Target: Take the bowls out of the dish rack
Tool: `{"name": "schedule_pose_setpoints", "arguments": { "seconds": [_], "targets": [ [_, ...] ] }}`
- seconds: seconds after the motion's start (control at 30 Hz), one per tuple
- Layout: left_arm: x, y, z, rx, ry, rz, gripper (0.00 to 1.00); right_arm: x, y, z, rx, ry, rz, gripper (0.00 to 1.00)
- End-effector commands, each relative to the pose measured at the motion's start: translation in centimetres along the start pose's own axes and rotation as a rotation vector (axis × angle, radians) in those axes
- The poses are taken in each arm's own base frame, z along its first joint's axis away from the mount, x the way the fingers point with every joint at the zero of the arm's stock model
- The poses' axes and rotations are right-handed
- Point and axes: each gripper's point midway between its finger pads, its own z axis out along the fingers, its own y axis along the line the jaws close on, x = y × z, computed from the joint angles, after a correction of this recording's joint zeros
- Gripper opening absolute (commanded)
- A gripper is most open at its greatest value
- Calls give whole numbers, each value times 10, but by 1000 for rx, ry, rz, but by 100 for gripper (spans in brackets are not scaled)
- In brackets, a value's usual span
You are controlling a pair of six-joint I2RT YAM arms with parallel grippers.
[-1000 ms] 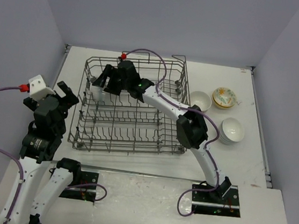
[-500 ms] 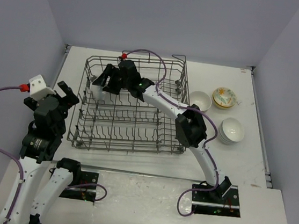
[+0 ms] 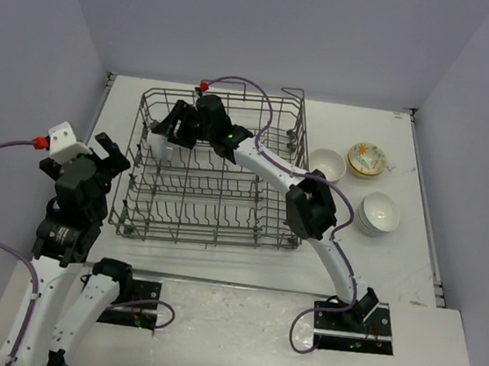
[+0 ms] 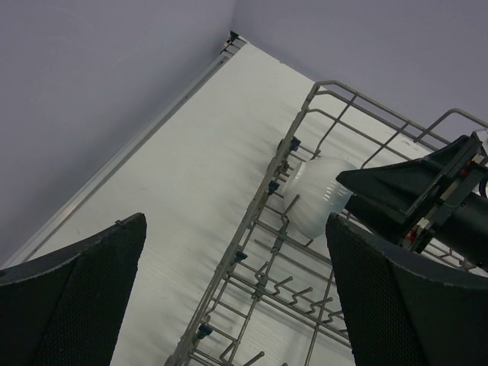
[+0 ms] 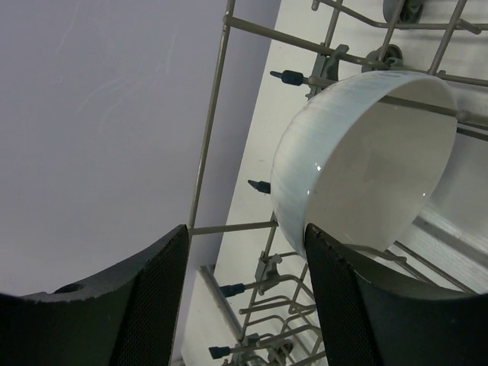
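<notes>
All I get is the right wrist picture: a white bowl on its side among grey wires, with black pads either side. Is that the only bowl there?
Observer: No. Overhead, three more sit on the white table right of the big grey wire dish rack: a plain white bowl, a yellow-floral bowl and another white bowl nearest the arms.
Operator: Any others inside the rack?
Observer: None visible; the ridged white ceramic bowl stands alone in its far left corner.
Operator: What's the other arm doing?
Observer: Its left claw hangs wide open outside the rack's left side, holding nothing.
</notes>
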Motion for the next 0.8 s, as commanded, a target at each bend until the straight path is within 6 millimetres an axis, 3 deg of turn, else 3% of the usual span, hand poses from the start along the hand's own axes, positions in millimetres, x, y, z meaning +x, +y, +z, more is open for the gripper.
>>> {"name": "schedule_pose_setpoints", "arguments": {
  "seconds": [0.0,0.13,0.27,0.53,0.77],
  "targets": [
    [-7,-4,2,17,-26,1,100,-6,-8,7,-58,-26,-44,63],
    [-6,-5,2,22,-24,3,100,-22,0,6,-52,-84,-101,64],
    [-7,-5,1,23,-27,2,100,-26,-15,10,24,-99,-103,64],
    [-8,-5,0,24,-30,3,100,-10,-31,23,6,-44,-81,62],
    [-7,-7,0,31,-28,7,100,-11,-45,29,48,-46,-81,59]
  ]
}}
